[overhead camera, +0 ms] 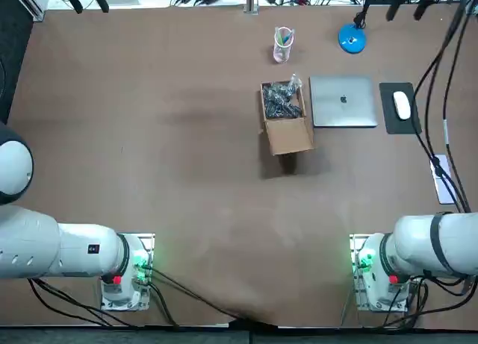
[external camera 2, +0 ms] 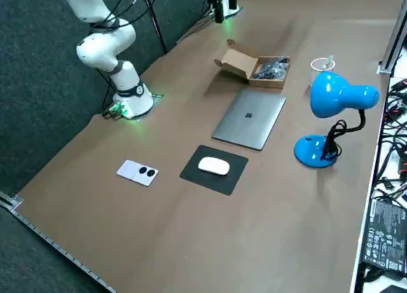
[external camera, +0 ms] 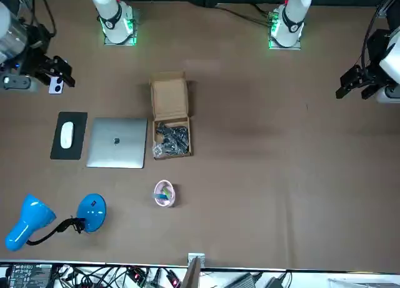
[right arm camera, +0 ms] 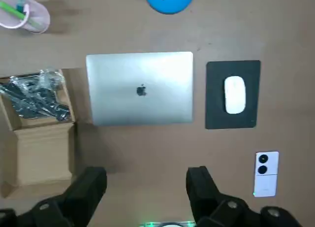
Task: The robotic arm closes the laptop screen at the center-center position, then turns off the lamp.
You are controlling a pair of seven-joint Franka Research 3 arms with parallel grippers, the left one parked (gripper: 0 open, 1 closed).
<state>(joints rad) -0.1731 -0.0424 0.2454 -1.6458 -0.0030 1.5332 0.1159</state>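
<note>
The silver laptop [overhead camera: 343,101] [right arm camera: 140,87] lies flat on the table with its lid shut, logo facing up. A blue desk lamp [external camera: 28,222] [external camera 2: 337,93] stands beyond it on a round blue base [overhead camera: 352,39]; no glow shows from its head. My right gripper [right arm camera: 145,175] hangs open high above the table, over the bare surface on the robot's side of the laptop, with nothing between its fingers. In the front view the right gripper [external camera: 55,72] sits at the far left, above a small white device.
An open cardboard box [overhead camera: 284,116] holding a bag of dark parts sits left of the laptop. A clear cup [overhead camera: 283,44] stands behind it. A white mouse [overhead camera: 402,105] rests on a black pad to the laptop's right. A white phone lies nearer the robot.
</note>
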